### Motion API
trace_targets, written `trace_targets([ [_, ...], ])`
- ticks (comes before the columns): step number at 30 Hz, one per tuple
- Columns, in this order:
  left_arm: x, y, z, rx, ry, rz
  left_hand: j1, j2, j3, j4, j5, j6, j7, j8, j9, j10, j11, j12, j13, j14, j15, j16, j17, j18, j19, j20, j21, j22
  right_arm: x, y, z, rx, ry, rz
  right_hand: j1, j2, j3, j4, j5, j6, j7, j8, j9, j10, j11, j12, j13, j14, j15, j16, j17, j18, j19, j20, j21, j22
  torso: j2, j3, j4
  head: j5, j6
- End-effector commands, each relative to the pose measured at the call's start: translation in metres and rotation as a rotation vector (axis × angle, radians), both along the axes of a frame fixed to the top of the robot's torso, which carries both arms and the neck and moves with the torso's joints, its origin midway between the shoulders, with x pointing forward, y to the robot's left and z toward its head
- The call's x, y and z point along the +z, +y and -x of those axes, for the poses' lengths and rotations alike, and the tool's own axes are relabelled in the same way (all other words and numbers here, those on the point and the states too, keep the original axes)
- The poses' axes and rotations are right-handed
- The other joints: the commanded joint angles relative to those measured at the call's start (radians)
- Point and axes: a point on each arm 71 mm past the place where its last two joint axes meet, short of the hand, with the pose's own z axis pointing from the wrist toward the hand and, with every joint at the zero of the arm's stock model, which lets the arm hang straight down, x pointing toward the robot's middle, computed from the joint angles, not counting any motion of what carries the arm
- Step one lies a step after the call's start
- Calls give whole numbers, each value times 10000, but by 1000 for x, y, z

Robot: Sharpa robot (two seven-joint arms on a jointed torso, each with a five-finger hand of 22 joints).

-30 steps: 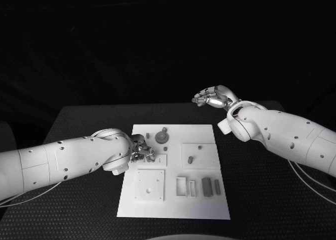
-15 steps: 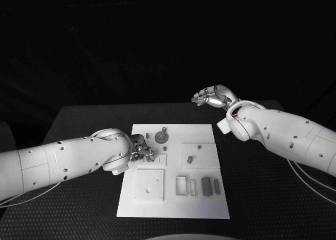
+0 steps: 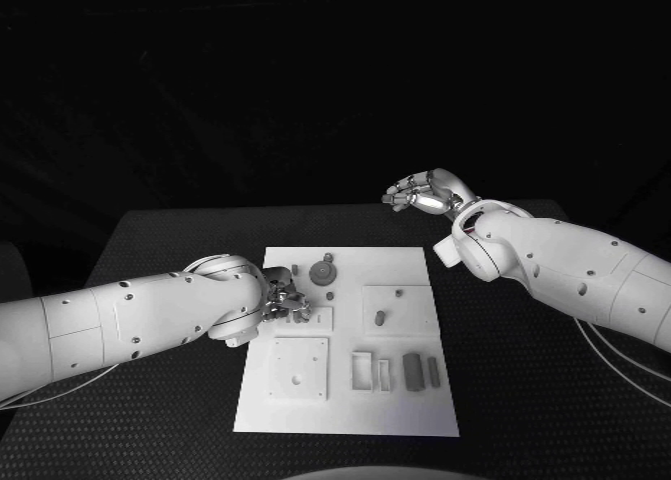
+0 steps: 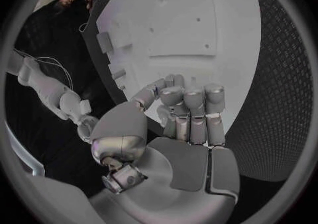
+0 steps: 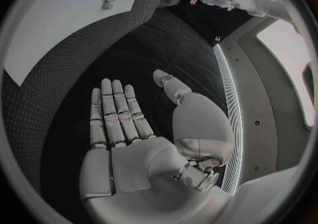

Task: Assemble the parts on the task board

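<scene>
Over the task board (image 3: 400, 405), near its left edge, the left hand (image 3: 285, 303) curls its fingers; whether they pinch a part, I cannot tell. Off beyond the far right corner, the right hand (image 3: 429, 193) hangs flat-fingered, holding nothing. Any part pinched there could tilt and jam at its seat.

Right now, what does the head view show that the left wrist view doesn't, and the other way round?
Head view alone: the whole task board, with the gear near its far edge, the parts beside its empty near trays, and the right hand raised beyond the table. Left wrist view alone: the left hand's palm side, fingers curled in. Both: the board and the left hand at its edge.
</scene>
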Motion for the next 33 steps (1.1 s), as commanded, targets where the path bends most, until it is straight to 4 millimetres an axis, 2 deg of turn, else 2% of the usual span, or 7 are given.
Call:
trace_targets([
  [1, -5, -8, 6, -634, 366, -352, -92, 64, 32, 49, 98, 1255, -781, 50, 36, -94, -160, -7, -24, 443, -528, 45, -20, 118, -88, -1267, 66, -23, 0, 3, 1, 214, 42, -47, 55, 19, -24, 46, 66, -91, 80, 44, -14, 51, 15, -41, -14, -15, 73, -64, -15, -118, -87, -18, -56, 10, 3, 5, -11, 13, 1],
  [12, -6, -16, 7, -1088, 517, -661, -193, 170, 63, 2, 335, 1347, -821, 68, 92, -89, -200, -87, -144, 418, -513, 54, -65, 112, -166, -1259, 119, -84, 0, 4, 1, 258, 79, -48, 75, 21, -30, 38, 117, -85, 79, 51, -21, 61, 15, -69, -21, -32, 83, -77, -31, -129, -106, -18, -75, 33, 0, 7, 0, 17, -13],
  [22, -6, -23, 7, -1182, 446, -576, -386, 271, 39, 27, 327, 1416, -846, 88, 143, -34, -223, -94, -236, 441, -504, 100, -94, 107, -194, -1255, 188, -147, -1, 5, 0, 285, 108, -47, 83, 32, -36, 36, 155, -85, 79, 53, -27, 71, 15, -87, -24, -39, 89, -83, -42, -137, -116, -19, -87, 50, 4, -1, -11, 21, -10],
  [27, -6, -23, 6, -1130, 404, -568, -525, 267, 35, 124, 65, 1425, -852, 78, 171, -13, -228, -78, -297, 442, -504, 126, -124, 119, -216, -1263, 242, -212, -1, 5, 0, 299, 118, -47, 86, 33, -41, 34, 173, -84, 80, 55, -30, 75, 16, -97, -25, -44, 92, -88, -48, -141, -123, -19, -94, 59, 0, 0, -2, 7, -5],
  [30, -5, -22, 5, -1044, 335, -547, -607, 189, 47, 273, -434, 1420, -848, 56, 193, -13, -225, -54, -352, 429, -514, 145, -160, 137, -245, -1271, 295, -286, -1, 5, 0, 304, 125, -45, 87, 32, -46, 33, 184, -85, 81, 56, -33, 78, 17, -105, -26, -51, 98, -92, -53, -146, -130, -18, -100, 65, -2, 4, 1, 1, -7],
  [32, -5, -21, 5, -1018, 320, -546, -659, 127, 32, 359, -597, 1417, -844, 44, 199, -17, -220, -44, -371, 421, -520, 150, -174, 140, -257, -1272, 317, -316, -1, 5, 0, 309, 128, -45, 86, 32, -49, 32, 187, -85, 82, 56, -34, 79, 17, -108, -27, -54, 100, -94, -55, -147, -133, -18, -103, 68, 1, 0, 1, -3, -8],
  [33, -5, -20, 5, -977, 295, -546, -750, 69, -23, 486, -945, 1414, -842, 36, 205, -20, -214, -37, -386, 415, -524, 155, -185, 141, -262, -1271, 334, -343, -1, 5, 0, 306, 130, -44, 85, 31, -52, 33, 190, -86, 84, 55, -35, 79, 19, -111, -27, -57, 102, -96, -57, -149, -135, -18, -105, 71, 1, 2, 1, -6, -8],
])
